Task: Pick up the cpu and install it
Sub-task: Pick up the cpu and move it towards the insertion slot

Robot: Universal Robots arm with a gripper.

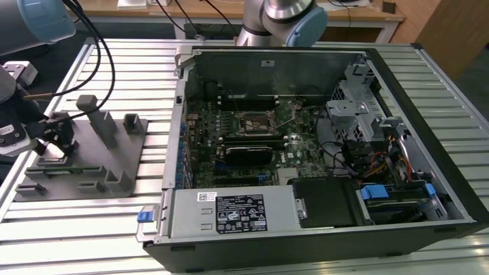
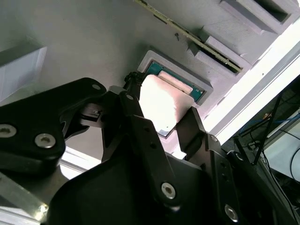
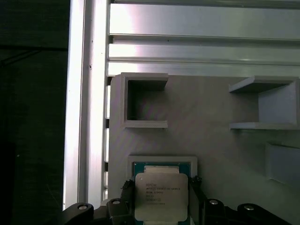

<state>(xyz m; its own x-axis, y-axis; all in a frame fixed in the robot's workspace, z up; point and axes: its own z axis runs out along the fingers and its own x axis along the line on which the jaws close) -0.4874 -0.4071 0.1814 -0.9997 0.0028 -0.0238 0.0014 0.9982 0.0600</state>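
Across the whole exterior view runs a table (image 1: pixel 99 229) of pale metal slats, and on it, towards the exterior view's right, lies an open computer case (image 1: pixel 306 255) with its side panel off. Inside the case sits a green motherboard (image 1: pixel 302 146) with a dark metal-framed socket (image 1: pixel 256 121) near its middle. A robot arm (image 1: pixel 287 17) rises behind the case and reaches round to the exterior view's left, with black cables (image 1: pixel 107 69) hanging along it. On that side, well apart from the socket, a grey plastic holder block (image 1: pixel 114 166) with upright posts and slots rests flat on the slats. The gripper (image 1: pixel 59 146) hangs low over the left side of this block. In the first wrist view a small square recess (image 3: pixel 161 160) with a raised pale frame shows on the block's flat surface. The cpu (image 3: pixel 161 197), a thin square chip with a silvery top, sits in this recess and covers most of it. In the second wrist view the black fingers (image 2: pixel 140 131) stand at a narrow spread on two opposite edges of the chip, closed against it and gripping it between them. A strip of teal-green shows inside the recess frame past the chip's far edge.
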